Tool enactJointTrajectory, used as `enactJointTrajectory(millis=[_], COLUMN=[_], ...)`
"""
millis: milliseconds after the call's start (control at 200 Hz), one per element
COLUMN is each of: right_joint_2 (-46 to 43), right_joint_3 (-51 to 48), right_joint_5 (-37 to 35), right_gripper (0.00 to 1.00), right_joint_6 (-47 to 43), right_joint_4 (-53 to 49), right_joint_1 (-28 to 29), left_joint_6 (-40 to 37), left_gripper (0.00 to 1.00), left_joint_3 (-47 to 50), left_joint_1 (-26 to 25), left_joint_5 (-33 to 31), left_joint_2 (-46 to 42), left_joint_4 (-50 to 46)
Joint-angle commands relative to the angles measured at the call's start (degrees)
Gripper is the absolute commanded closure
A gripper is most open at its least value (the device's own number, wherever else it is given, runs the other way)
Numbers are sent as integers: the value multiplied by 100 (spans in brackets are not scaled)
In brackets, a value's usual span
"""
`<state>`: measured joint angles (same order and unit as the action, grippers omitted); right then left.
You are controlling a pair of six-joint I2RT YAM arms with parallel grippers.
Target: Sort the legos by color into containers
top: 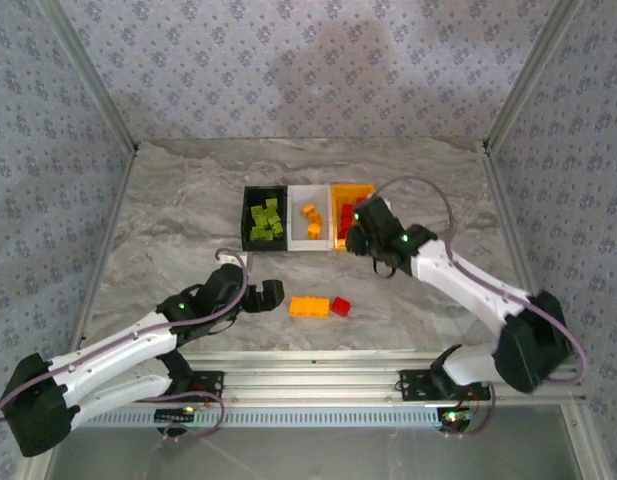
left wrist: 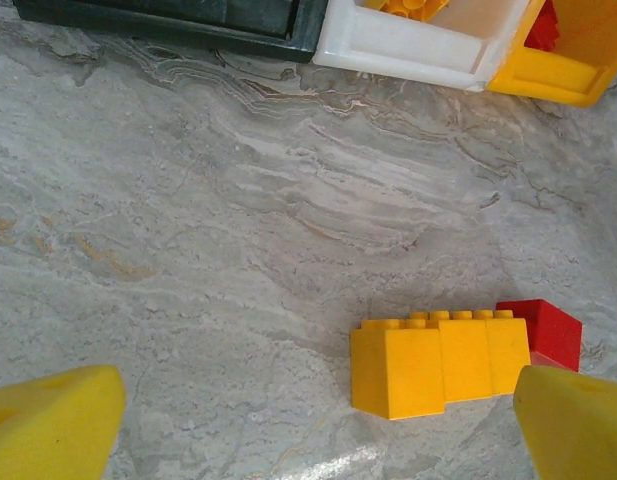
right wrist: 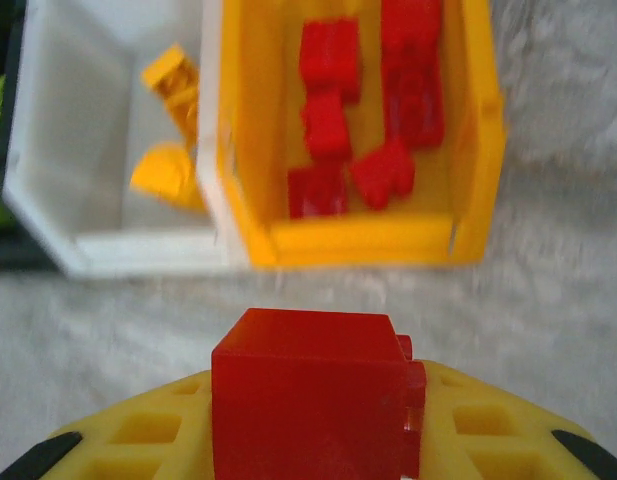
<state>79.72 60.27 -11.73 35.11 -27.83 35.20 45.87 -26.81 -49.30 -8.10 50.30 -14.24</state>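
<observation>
My right gripper (top: 365, 238) is shut on a red lego (right wrist: 313, 395), held between its yellow fingers (right wrist: 138, 440) just short of the near wall of the orange-yellow bin (right wrist: 358, 243). That bin (top: 339, 210) holds several red legos (right wrist: 333, 130). The white bin (top: 310, 200) holds orange legos (right wrist: 166, 170), and the black bin (top: 247, 215) holds lime green ones (top: 265, 222). On the table lie a row of orange legos (left wrist: 443, 360) and a red lego (left wrist: 543, 328) touching its right end. My left gripper (left wrist: 313, 430) is open, low beside the orange row's left end (top: 309, 306).
The three bins stand side by side in the middle of the marble table (top: 168, 220). Patterned walls (top: 308, 60) with metal frame posts close in the back and both sides. A metal rail (top: 318, 380) runs along the near edge.
</observation>
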Motion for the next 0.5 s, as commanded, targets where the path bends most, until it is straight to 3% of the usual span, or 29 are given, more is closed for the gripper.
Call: enactJointTrajectory(millis=[0, 210, 280, 380, 500], right_joint_2=[881, 2220, 2449, 2447, 2040], right_joint_3=[499, 1573, 1771, 1850, 1645], right_joint_5=[-54, 67, 158, 164, 154], right_gripper=[67, 64, 55, 34, 24], right_joint_6=[-395, -377, -356, -362, -382], right_joint_4=[335, 384, 365, 364, 376], right_joint_1=[-427, -870, -913, -903, -804], left_joint_6=[-100, -126, -137, -156, -200], left_gripper=[0, 0, 0, 0, 0], left_joint_3=[-128, -88, -72, -66, -100], left_joint_1=[-26, -25, -25, -19, -20], left_joint_5=[113, 209, 221, 232, 263], left_joint_2=[32, 74, 101, 145, 199], left_joint_4=[88, 56, 53, 45, 68])
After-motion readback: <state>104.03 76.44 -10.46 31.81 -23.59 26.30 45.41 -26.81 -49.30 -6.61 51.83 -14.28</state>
